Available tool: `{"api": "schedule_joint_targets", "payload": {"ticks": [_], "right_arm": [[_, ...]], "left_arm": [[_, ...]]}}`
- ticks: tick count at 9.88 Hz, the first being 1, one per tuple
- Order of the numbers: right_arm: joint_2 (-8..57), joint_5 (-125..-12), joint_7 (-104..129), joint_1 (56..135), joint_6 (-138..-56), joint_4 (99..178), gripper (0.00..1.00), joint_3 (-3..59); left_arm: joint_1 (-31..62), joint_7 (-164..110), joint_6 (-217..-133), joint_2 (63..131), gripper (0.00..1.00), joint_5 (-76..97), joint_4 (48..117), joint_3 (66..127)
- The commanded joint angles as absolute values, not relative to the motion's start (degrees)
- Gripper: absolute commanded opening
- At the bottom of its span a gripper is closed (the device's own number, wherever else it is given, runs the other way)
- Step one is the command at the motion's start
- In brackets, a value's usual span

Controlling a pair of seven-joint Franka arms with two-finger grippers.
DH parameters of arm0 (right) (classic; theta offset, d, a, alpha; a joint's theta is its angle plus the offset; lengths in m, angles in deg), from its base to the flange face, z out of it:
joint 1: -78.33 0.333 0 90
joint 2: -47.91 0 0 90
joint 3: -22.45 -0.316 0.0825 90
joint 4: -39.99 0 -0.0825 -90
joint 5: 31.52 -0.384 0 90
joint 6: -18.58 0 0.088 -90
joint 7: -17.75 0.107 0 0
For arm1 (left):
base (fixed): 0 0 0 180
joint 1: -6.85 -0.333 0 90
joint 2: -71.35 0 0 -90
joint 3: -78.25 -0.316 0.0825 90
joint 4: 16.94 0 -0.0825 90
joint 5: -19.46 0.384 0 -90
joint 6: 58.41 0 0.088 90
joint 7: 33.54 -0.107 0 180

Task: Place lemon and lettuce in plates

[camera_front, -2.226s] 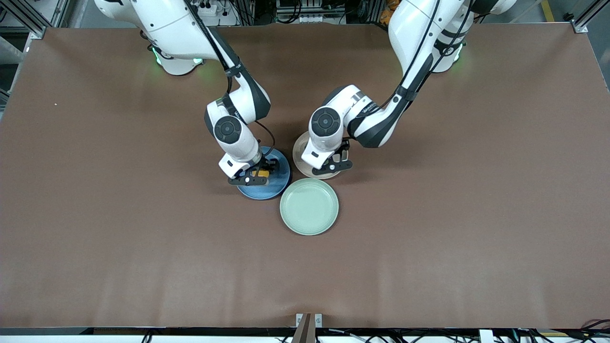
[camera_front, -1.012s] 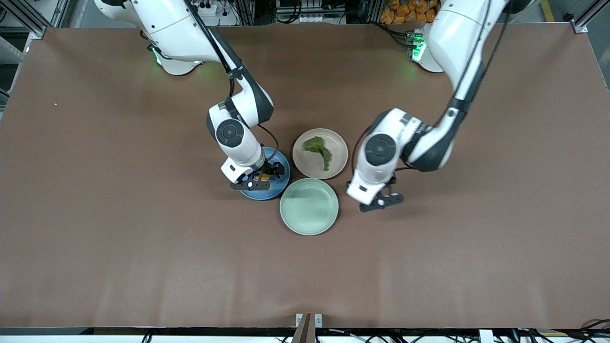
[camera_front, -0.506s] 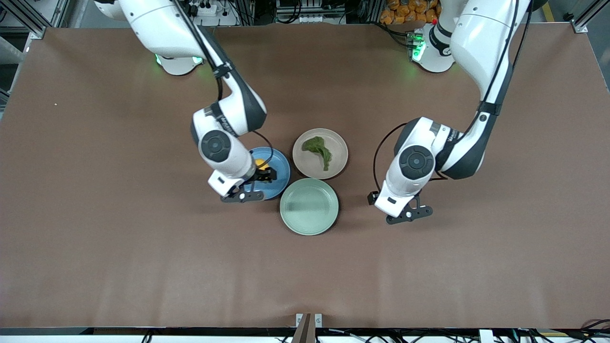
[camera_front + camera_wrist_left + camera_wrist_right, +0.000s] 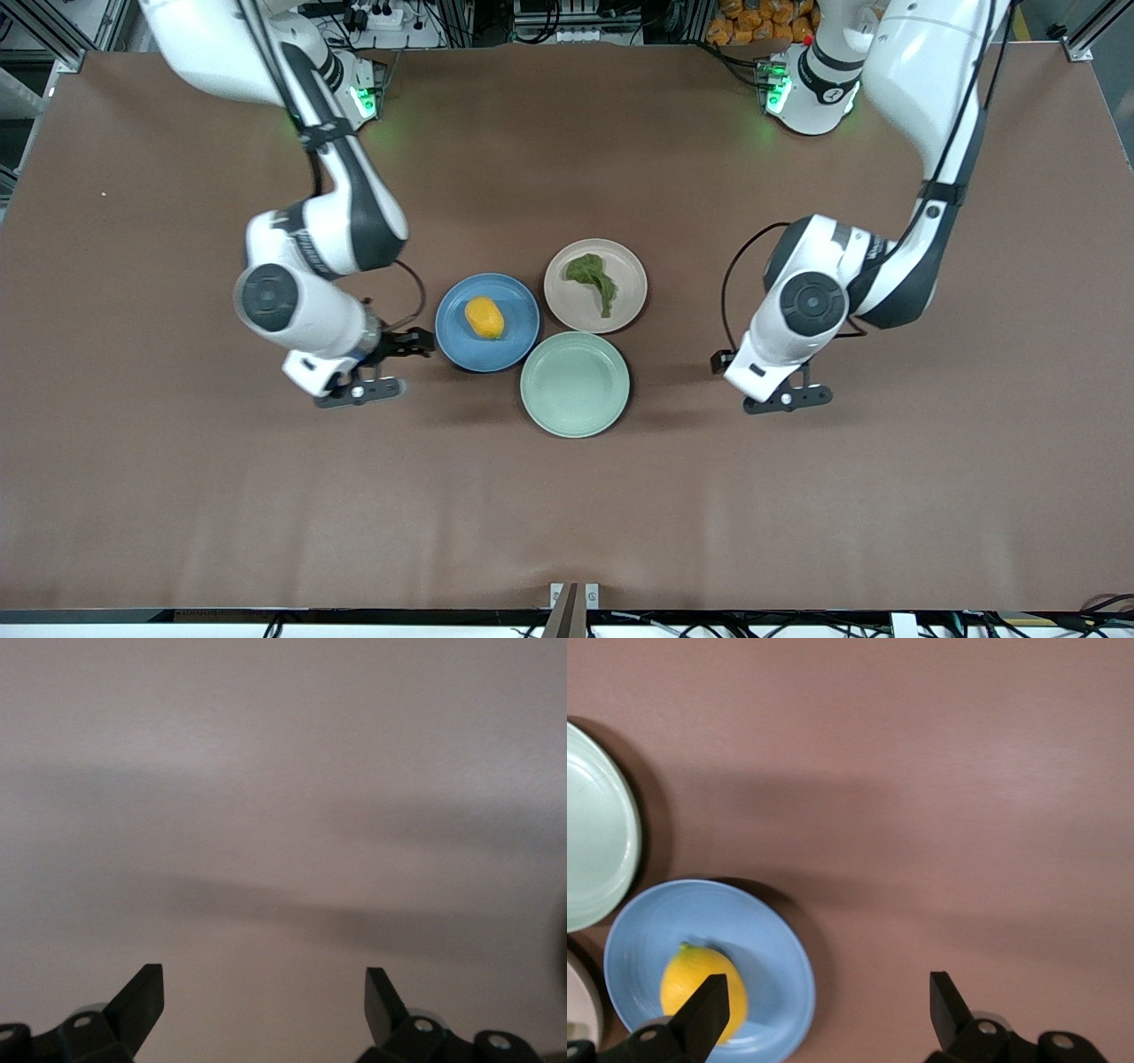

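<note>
The lemon [image 4: 484, 317] lies in the blue plate [image 4: 516, 341]. The lettuce [image 4: 594, 278] lies in the beige-pink plate [image 4: 631, 285]. My right gripper [image 4: 388, 365] is open and empty over bare table, beside the blue plate toward the right arm's end. Its wrist view shows the lemon [image 4: 700, 990] in the blue plate [image 4: 744, 930], with the gripper [image 4: 828, 1010] beside the plate. My left gripper [image 4: 764, 383] is open and empty over bare table toward the left arm's end. Its wrist view shows only table between the open fingers of the gripper [image 4: 264, 1001].
An empty mint-green plate [image 4: 575, 384] sits nearer the front camera, touching both other plates; it also shows in the right wrist view [image 4: 594, 850]. Brown table surface lies all around the plates.
Both grippers let go and drew away: the right left the lemon in the blue plate, the left left the lettuce in the beige-pink plate. Each moved toward its own end of the table.
</note>
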State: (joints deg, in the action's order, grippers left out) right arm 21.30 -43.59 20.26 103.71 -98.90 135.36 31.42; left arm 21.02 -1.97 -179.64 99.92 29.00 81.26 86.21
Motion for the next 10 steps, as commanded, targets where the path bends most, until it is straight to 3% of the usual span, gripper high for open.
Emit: {"api": "schedule_joint_targets", "payload": {"ticks": [1, 3, 10], "right_arm": [[24.4, -40.9, 17.8, 100.2, -96.6, 136.7, 1.0, 30.7], [26.6, -37.6, 17.2, 97.1, -96.5, 138.0, 1.0, 30.6], [35.1, -37.3, 13.6, 85.8, -94.1, 143.7, 1.0, 30.4]], "left_arm": [[18.5, -8.3, -179.6, 90.5, 1.0, 26.0, 91.1, 85.6], [18.1, -11.3, -179.7, 86.3, 1.0, 25.5, 94.8, 84.5], [15.5, -15.2, -179.5, 72.3, 1.0, 21.0, 95.6, 83.6]]}}
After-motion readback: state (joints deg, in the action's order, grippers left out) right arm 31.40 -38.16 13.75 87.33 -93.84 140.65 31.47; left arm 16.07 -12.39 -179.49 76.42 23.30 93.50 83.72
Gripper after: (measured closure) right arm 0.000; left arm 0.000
